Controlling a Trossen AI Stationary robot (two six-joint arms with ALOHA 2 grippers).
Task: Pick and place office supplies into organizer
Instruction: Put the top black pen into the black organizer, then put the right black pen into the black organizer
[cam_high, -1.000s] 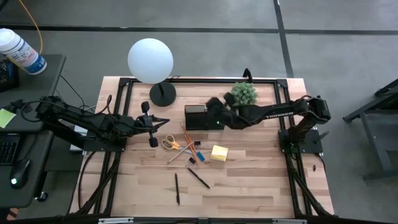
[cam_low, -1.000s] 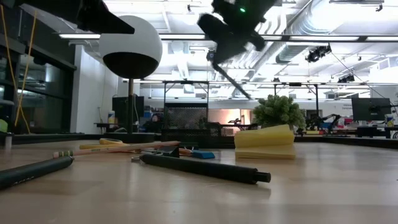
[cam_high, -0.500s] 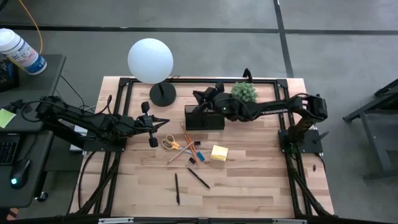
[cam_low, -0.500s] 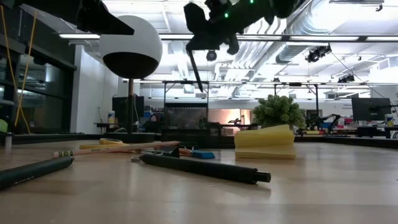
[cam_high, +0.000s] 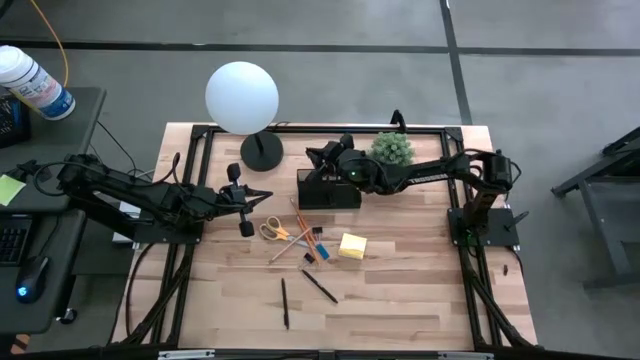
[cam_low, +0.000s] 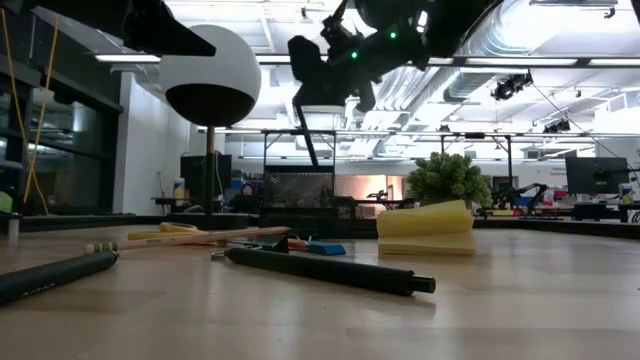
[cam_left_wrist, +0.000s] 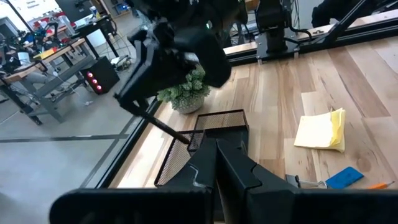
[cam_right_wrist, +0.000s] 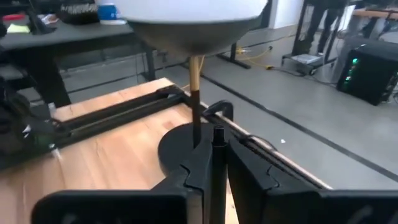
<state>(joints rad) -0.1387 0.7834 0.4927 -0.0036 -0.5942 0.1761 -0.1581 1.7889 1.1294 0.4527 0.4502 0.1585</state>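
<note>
The right gripper (cam_high: 322, 160) was clamped on a slim black pen (cam_low: 309, 147), which hung tilted, its lower end over the black wire-mesh organizer (cam_high: 327, 188). The left gripper (cam_high: 262, 196), fingers together and empty, waited near the yellow-handled scissors (cam_high: 273, 230). On the pale wood-plank table (cam_high: 400, 290) lay orange pencils (cam_high: 297, 240), a square yellow sticky-note pad (cam_high: 352, 245) and two matte black pens (cam_high: 320, 286). No writing was legible.

Robotics lab: exposed ceiling ducts (cam_low: 560, 40), benches with monitors (cam_low: 597, 175)
</note>
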